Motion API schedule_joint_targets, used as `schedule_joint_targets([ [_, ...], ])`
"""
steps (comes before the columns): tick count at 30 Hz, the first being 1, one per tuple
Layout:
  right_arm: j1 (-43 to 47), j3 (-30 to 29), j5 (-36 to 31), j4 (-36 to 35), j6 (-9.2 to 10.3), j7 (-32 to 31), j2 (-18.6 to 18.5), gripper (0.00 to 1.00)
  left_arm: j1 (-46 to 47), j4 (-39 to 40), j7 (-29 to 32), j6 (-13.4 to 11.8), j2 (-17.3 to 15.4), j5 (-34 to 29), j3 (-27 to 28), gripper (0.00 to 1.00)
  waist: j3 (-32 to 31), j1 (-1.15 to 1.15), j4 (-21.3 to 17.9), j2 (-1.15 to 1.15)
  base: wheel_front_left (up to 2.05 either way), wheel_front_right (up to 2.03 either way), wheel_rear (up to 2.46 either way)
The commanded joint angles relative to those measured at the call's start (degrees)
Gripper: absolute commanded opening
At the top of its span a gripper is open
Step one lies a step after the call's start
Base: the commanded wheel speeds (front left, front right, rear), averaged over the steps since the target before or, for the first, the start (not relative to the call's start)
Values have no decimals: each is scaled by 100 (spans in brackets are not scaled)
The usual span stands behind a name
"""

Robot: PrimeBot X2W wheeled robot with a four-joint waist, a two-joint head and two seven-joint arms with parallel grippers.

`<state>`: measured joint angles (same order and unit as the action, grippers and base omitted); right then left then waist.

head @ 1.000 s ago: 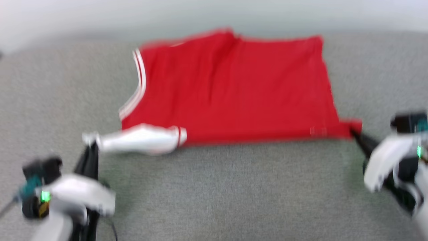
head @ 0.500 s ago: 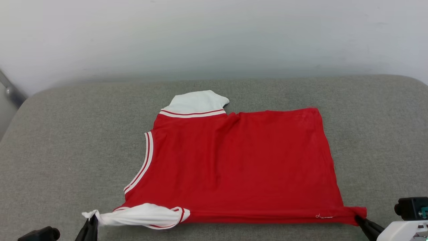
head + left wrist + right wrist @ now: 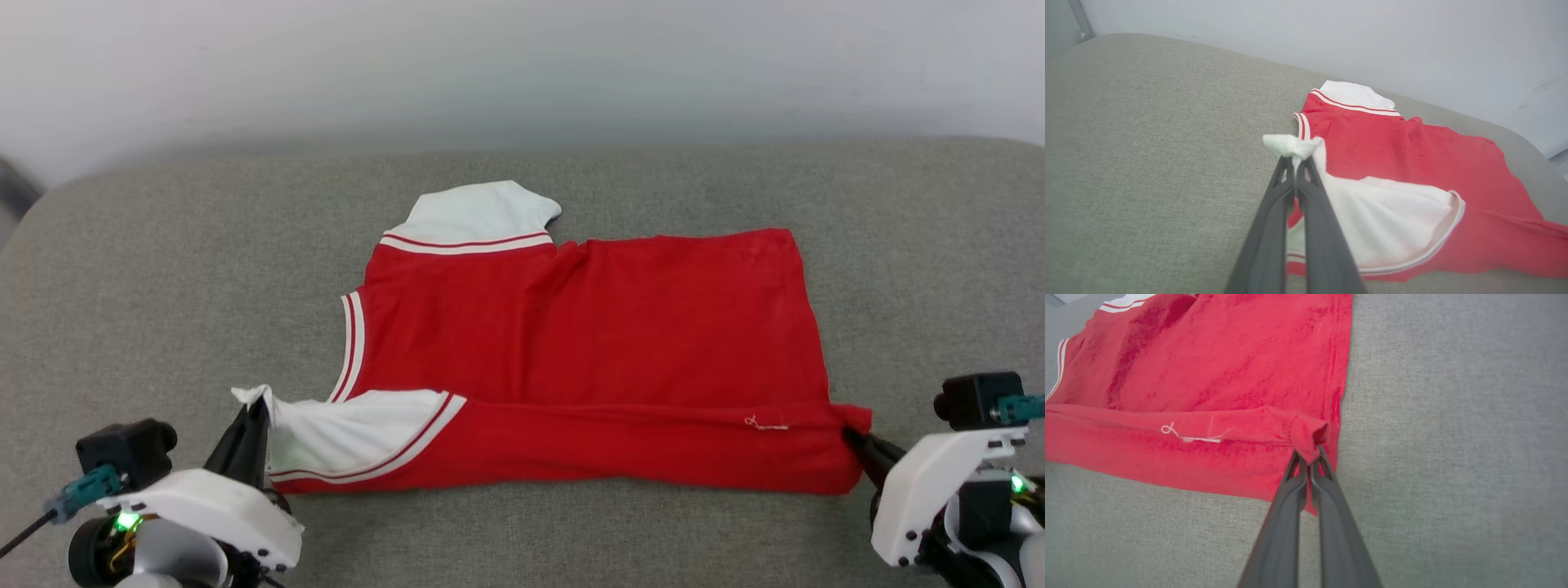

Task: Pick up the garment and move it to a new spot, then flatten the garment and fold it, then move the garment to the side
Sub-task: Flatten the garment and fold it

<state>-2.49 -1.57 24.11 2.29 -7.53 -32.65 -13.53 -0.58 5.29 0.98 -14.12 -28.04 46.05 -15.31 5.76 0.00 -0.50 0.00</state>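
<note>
The garment (image 3: 588,327) lies across the middle of the table (image 3: 163,286), neck end to the left and hem to the right. The wall (image 3: 522,65) stands behind the table. The far sleeve (image 3: 478,212) lies flat on the table at the garment's far left corner, pointing toward the wall. The near sleeve (image 3: 351,429) is at the near left corner, its tip pinched between the fingers of the left gripper (image 3: 255,408), just left of it. The right gripper (image 3: 853,437), at the near right, pinches the near hem corner. A fold runs along the garment's near side, between the two grippers.
</note>
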Motion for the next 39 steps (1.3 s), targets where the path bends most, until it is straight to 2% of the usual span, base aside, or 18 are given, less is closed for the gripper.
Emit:
schedule_joint_targets([
  [1, -187, 59, -51, 98, 8, 0, -54, 0, 169, -86, -35, 47, 37, -37, -16, 0, 163, 0, 8, 0, 0, 0, 0],
  [7, -1070, 444, -104, 757, 8, 120, -226, 0, 936, -745, -184, 329, 205, -139, -177, 0, 605, 0, 42, 0, 0, 0, 0],
  [16, -1906, 751, -125, 1972, 8, 792, -220, 0, 1673, -1757, -537, 766, 538, -74, -287, 0, 987, 0, 75, 0, 0, 0, 0],
  [17, -1928, 808, -167, 2109, 8, 849, -254, 25, 1704, -1903, -477, 838, 586, -30, -342, 0, 998, 0, 77, 0, 0, 0, 0],
  [18, -1949, 867, -147, 2240, 8, 902, -251, 64, 1743, -2054, -430, 905, 621, 4, -385, 0, 1005, 0, 75, 0, 0, 0, 0],
  [19, -1975, 930, -136, 2303, 8, 1015, -263, 100, 1798, -2159, -431, 949, 651, 6, -408, 7, 1006, 0, 69, 0, 0, 0, 0],
  [21, -2043, 1003, -72, 2423, 8, 1258, -277, 100, 1852, -2390, -367, 1033, 705, 70, -471, 57, 980, 0, 42, 0, 0, 0, 0],
  [22, -2082, 1031, -54, 2452, 8, 1407, -296, 100, 1866, -2470, -383, 1062, 717, 70, -478, 89, 950, 0, 24, 0, 0, 0, 0],
  [23, -2098, 1063, -9, 2476, 8, 1553, -303, 100, 1873, -2538, -423, 1092, 729, 85, -477, 100, 914, 0, 10, 0, 0, 0, 0],
  [27, -2028, 1217, 7, 2469, 8, 2220, -373, 100, 1791, -2752, -464, 1156, 650, 119, -431, 100, 689, 0, -48, 0, 0, 0, 0],
  [32, -1768, 1198, -60, 2302, 7, 3061, -416, 100, 1537, -2735, -197, 1184, 334, 132, -451, 100, 285, 0, -148, 0, 0, 0, 0],
  [35, -1525, 1117, -122, 2117, 7, 3364, -392, 100, 1334, -2521, 99, 1095, 108, 202, -437, 100, 41, 0, -208, 0, 0, 0, 0],
  [39, -1138, 846, -329, 1743, 7, 3559, -282, 100, 1067, -2047, 760, 1001, -363, 318, -429, 100, -221, 0, -286, 0, 0, 0, 0],
])
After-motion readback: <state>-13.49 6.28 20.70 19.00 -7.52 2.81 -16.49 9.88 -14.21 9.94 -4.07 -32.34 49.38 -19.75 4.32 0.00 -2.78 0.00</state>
